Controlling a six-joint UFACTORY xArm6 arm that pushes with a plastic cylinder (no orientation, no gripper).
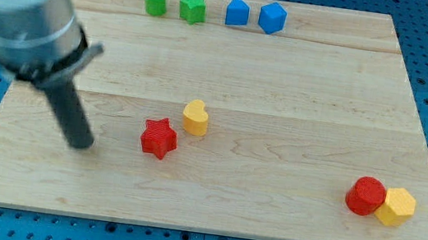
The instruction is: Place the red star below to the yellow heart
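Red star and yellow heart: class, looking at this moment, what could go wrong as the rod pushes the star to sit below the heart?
1. The red star lies close to the yellow heart, at its lower left; a rightward push from my tip could knock the heart away.
2. A push off the star's centre may make it spin or slip sideways.

One view, high, angled down, whole board (211, 207)

Blurred grey arm at view's upper left, dark rod slanting down-right, my tip (82, 146) on board
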